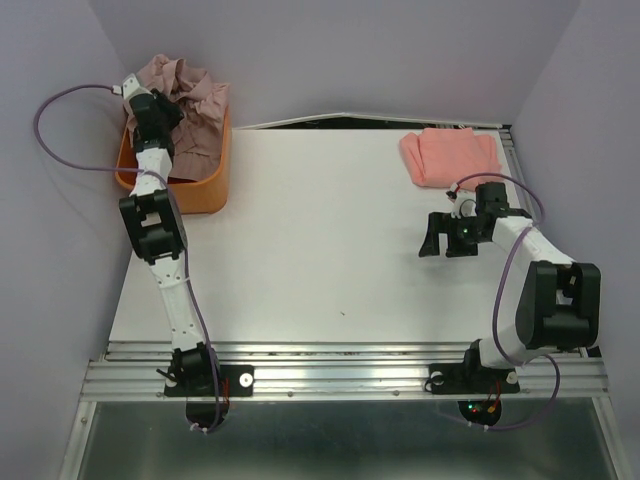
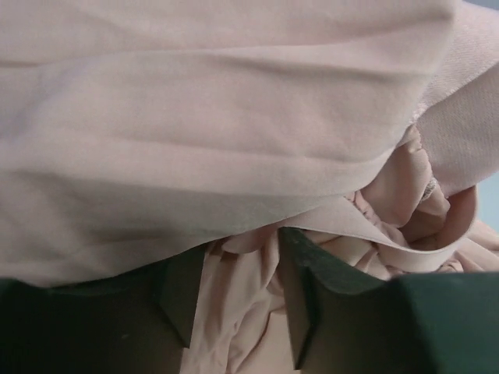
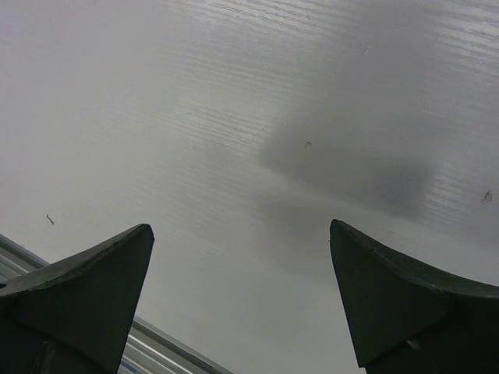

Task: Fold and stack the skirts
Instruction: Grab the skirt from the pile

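Note:
The dusty mauve-pink skirt (image 1: 195, 105) lies crumpled in the orange tub (image 1: 200, 190) at the far left. My left gripper (image 1: 168, 112) reaches nearly level over the tub. In the left wrist view the skirt (image 2: 234, 117) fills the frame, and the gripper (image 2: 238, 249) has its jaws drawn close with a bunched fold of that cloth between them. The brighter salmon-pink skirt (image 1: 450, 155) lies folded flat at the far right of the table. My right gripper (image 1: 433, 240) hovers below it over bare table, open and empty, as the right wrist view (image 3: 242, 230) also shows.
The white table (image 1: 320, 240) is walled in by lilac panels on three sides. A metal rail (image 1: 340, 365) runs along the near edge and shows in the right wrist view (image 3: 168, 351). A purple cable (image 1: 60, 110) loops left of the tub.

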`<state>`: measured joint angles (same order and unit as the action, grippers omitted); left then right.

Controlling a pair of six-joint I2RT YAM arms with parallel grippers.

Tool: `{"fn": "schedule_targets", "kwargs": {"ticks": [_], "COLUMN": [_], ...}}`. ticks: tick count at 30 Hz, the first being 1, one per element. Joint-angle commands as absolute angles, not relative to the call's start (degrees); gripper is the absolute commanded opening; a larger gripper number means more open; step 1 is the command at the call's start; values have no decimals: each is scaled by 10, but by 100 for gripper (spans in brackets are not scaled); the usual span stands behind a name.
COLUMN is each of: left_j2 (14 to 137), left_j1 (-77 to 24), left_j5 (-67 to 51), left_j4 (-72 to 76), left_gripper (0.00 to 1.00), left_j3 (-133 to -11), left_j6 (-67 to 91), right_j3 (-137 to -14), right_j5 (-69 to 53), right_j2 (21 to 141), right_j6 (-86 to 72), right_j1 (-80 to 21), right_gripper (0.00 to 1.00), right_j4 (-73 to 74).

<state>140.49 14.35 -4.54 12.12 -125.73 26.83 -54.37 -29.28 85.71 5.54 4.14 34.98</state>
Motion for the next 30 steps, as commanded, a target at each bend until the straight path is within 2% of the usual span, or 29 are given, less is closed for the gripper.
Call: {"fn": "schedule_targets", "kwargs": {"ticks": [1, 2, 3, 5, 6, 7, 12, 19, 24, 30], "left_j2": [1404, 1404, 1400, 1393, 1387, 1370, 1277, 1074, 1015, 958], "left_j1": [153, 152, 152, 152, 152, 152, 149, 127, 99, 47], "left_j5": [-69, -89, -97, -116, -124, -130, -202, -292, -356, -484], "left_j4": [207, 220, 236, 248, 250, 250, 251, 213, 133, 127], "left_gripper": [43, 37, 25, 9, 2, 0, 0, 0, 0, 0], "left_j3": [-1293, -1290, -1289, -1289, -1288, -1285, -1231, -1175, -1255, -1305], "left_j6": [272, 274, 278, 282, 281, 281, 257, 157, 126, 147], "right_j3": [-549, -548, -548, -548, -548, -548, -552, -579, -617, -662], "right_j5": [-281, -281, -281, -280, -281, -281, -291, -325, -330, -323], "right_j2": [858, 857, 857, 853, 852, 850, 839, 817, 804, 775], "right_j6": [54, 54, 53, 53, 53, 52, 54, 57, 69, 71], "right_j1": [42, 42, 42, 42, 42, 42, 42, 42, 42, 42], "right_gripper": [100, 100, 100, 100, 100, 100, 100, 100, 100, 100], "right_j4": [327, 328, 329, 329, 328, 329, 327, 328, 328, 328]}}
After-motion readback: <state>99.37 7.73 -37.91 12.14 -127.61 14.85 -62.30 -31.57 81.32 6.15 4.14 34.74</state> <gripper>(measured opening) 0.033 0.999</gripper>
